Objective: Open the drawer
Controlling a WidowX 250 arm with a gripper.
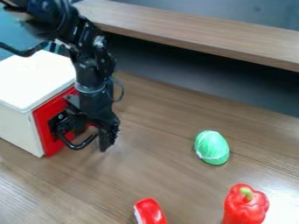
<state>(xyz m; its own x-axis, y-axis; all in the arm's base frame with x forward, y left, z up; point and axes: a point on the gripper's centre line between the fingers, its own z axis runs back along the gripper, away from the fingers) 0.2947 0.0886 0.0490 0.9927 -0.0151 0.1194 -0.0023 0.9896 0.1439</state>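
hanging down in front of the white box (36, 78), the claw (102, 137) was beside the black handle (78, 146) of the drawer (51, 114), whose red front sat on the box's side at the left of the view. whether the claw was wide or narrow, i couldn't tell. on the wooden counter (125, 175), well apart from the drawer, lay a green rounded thing with pale lines (212, 147); nearer the camera were a red pepper with a green stem (245, 208) and a red and white thing (151, 211).
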